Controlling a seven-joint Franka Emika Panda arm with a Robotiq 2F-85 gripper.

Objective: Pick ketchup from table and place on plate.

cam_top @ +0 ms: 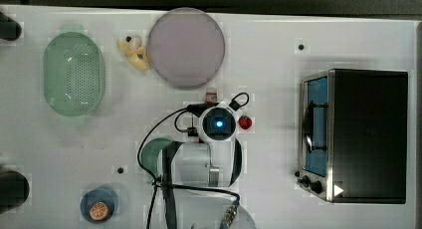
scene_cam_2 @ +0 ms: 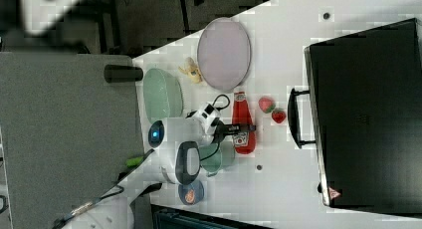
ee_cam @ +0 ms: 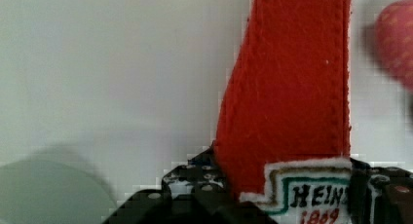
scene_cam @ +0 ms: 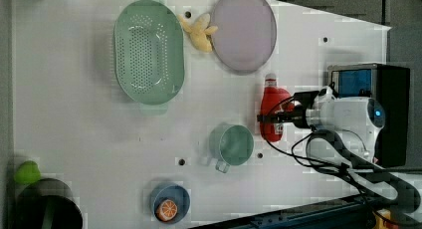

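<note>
The gripper (scene_cam: 274,117) is pinching the ketchup bottle (scene_cam: 272,112) around its middle. In the wrist view the black fingers (ee_cam: 195,185) press on both sides of the soft red bottle (ee_cam: 292,87) (it looks like felt, with a white label). In the left view the bottle is held just above the white table (scene_cam: 74,129), its cap pointing toward the plate (scene_cam: 244,30). The bottle is near the plate but not on it. The plate is round, pale purple-grey and bare, close to the table's far edge. A yellow banana toy (scene_cam: 199,32) sits between the plate and the green basket (scene_cam: 148,52). A green cup (scene_cam: 233,145) stands just beside the bottle. In the right view two strawberries (scene_cam_2: 272,109) lie between the bottle (scene_cam_2: 243,122) and the black oven (scene_cam_2: 368,109). An orange slice sits on a small blue dish (scene_cam: 170,204) near the table's front edge.
</note>
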